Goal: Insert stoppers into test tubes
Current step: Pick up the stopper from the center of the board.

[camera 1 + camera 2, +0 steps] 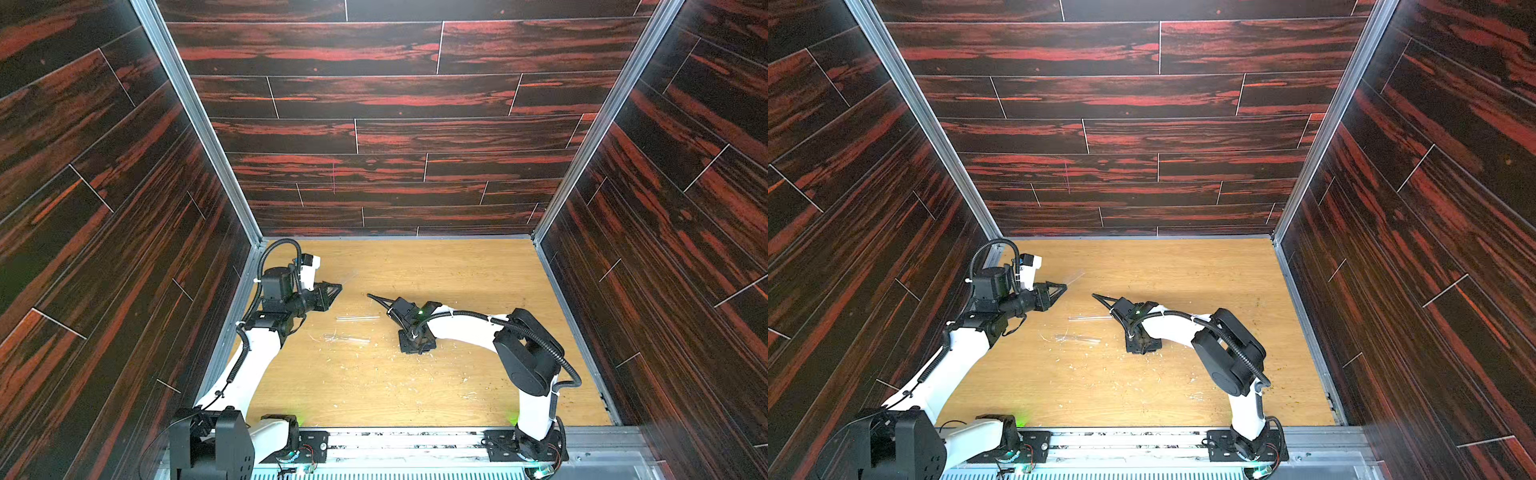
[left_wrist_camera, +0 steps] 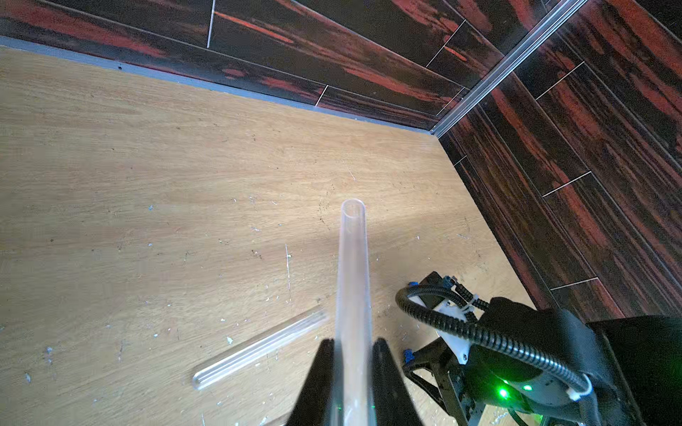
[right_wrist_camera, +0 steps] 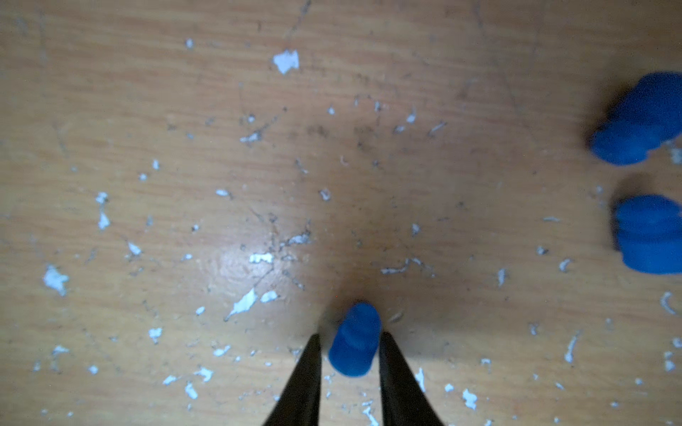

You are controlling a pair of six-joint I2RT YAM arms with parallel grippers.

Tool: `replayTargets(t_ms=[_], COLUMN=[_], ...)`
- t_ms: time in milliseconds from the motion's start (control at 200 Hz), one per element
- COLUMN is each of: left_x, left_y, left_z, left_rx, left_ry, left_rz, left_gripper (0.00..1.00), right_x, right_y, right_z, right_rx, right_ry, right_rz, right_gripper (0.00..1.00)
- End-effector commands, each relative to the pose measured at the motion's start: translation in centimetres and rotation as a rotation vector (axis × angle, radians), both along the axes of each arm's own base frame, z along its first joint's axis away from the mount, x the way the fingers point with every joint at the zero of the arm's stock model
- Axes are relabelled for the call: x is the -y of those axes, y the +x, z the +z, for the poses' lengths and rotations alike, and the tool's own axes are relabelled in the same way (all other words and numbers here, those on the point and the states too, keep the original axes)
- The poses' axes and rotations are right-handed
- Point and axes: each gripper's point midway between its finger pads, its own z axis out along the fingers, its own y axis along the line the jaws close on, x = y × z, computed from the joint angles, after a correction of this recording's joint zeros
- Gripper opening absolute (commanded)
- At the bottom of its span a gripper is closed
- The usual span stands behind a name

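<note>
My left gripper (image 2: 353, 341) is shut on a clear test tube (image 2: 353, 258). That tube sticks out past the fingertips with its open mouth away from the jaws. In a top view this gripper (image 1: 340, 286) hangs above the table's left side. Two more test tubes (image 1: 357, 318) (image 1: 347, 338) lie flat on the wood between the arms. My right gripper (image 3: 350, 335) points down at the table, open, with a blue stopper (image 3: 354, 343) lying between its fingers. One finger touches it and wood shows beside the other. Two further stoppers (image 3: 638, 121) (image 3: 649, 236) lie off to one side.
The wooden table (image 1: 415, 395) is strewn with white flecks and scratches. Dark red-black panel walls (image 1: 395, 145) close it in at the back and both sides. A metal rail (image 1: 415, 440) with the arm bases runs along the front. The right gripper (image 1: 415, 349) sits right of the lying tubes.
</note>
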Motion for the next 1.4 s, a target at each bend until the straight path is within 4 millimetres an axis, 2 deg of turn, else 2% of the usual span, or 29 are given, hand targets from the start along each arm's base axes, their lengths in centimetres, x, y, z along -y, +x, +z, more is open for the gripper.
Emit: replayTargets(t_ms=[0, 291, 441, 772, 1012, 1092, 1188, 1398], left_x=[-0.1, -0.1, -0.1, -0.1, -0.1, -0.1, 0.0, 0.4], left_y=[0.0, -0.1, -0.1, -0.2, -0.2, -0.2, -0.2, -0.4], left_z=[0.4, 0.3, 0.4, 0.4, 0.4, 0.5, 0.6, 1.1], left_rx=[0.02, 0.022, 0.023, 0.023, 0.022, 0.024, 0.025, 0.027], left_ry=[-0.005, -0.004, -0.003, -0.005, -0.006, -0.008, -0.011, -0.025], left_rz=[0.002, 0.0, 0.001, -0.001, -0.001, -0.003, -0.009, -0.038], left_gripper=[0.09, 0.09, 0.09, 0.09, 0.09, 0.09, 0.09, 0.09], right_x=[0.6, 0.9, 1.0, 1.0, 1.1, 1.1, 1.3, 0.0], right_y=[-0.2, -0.2, -0.2, -0.2, -0.1, 0.1, 0.9, 1.8], right_z=[-0.9, -1.0, -1.0, -0.9, -0.5, 0.2, 2.0, 7.8], right_rx=[-0.022, -0.023, -0.021, -0.019, -0.009, 0.015, 0.083, 0.304], right_ry=[-0.044, -0.047, -0.05, -0.049, -0.049, -0.047, -0.048, 0.046], right_rz=[-0.019, -0.028, -0.029, -0.029, -0.007, 0.021, 0.089, 0.403], right_gripper=[0.26, 0.26, 0.29, 0.22, 0.21, 0.21, 0.21, 0.19])
